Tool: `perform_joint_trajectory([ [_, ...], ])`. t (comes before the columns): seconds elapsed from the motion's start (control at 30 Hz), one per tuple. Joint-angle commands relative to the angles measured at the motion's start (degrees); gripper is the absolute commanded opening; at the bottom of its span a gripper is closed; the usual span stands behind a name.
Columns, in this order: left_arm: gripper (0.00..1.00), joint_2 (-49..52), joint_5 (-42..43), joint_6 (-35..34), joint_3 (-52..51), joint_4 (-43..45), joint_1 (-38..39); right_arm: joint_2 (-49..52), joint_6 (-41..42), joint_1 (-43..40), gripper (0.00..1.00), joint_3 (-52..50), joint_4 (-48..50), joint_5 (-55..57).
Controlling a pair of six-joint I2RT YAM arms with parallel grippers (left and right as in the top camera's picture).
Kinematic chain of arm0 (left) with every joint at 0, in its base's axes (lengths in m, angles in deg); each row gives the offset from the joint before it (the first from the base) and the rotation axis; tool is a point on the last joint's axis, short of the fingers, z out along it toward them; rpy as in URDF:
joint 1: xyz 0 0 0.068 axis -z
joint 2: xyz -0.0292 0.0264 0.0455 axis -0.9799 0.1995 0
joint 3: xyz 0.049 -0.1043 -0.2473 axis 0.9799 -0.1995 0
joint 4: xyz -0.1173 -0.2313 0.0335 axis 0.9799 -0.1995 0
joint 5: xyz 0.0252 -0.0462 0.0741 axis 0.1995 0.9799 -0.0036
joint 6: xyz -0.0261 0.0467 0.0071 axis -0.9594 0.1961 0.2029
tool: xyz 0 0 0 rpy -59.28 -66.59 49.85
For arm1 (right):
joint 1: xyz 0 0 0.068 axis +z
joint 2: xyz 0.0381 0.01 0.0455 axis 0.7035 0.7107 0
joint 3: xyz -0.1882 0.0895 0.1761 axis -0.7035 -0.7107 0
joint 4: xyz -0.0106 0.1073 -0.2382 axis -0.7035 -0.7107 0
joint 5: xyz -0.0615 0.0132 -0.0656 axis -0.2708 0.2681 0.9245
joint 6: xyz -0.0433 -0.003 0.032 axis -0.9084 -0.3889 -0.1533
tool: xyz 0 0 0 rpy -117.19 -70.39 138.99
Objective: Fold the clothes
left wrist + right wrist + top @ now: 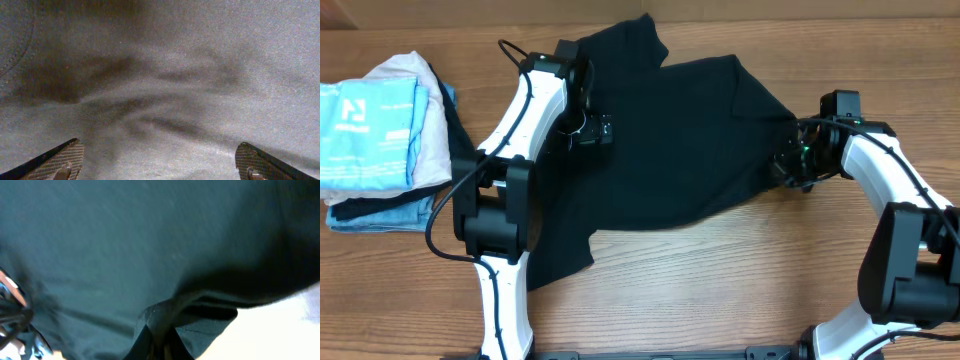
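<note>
A black T-shirt (670, 140) lies spread and rumpled across the middle of the table. My left gripper (592, 132) is open and sits low over the shirt's left part; the left wrist view shows wrinkled fabric (160, 100) between its two wide-apart fingers (160, 167). My right gripper (788, 160) is shut on the shirt's right edge; the right wrist view shows a pinched fold of fabric (165, 315) between its closed fingers (160, 345).
A stack of folded clothes (380, 135) in light blue, beige and black sits at the table's left edge. Bare wooden table (720, 290) shows in front of the shirt.
</note>
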Motion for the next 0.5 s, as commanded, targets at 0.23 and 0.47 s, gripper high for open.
perform_joint_trajectory([
  [0.23, 1.0, 0.3, -1.0, 0.5, 1.2, -0.2, -0.2, -1.6, 4.1, 2.0, 0.09, 0.3, 10.0, 4.6],
  [0.47, 1.0, 0.3, -1.2, 0.7, 1.2, -0.8, -0.2, -1.4, 3.8, 11.2, 0.43, 0.3, 14.4, 18.9],
])
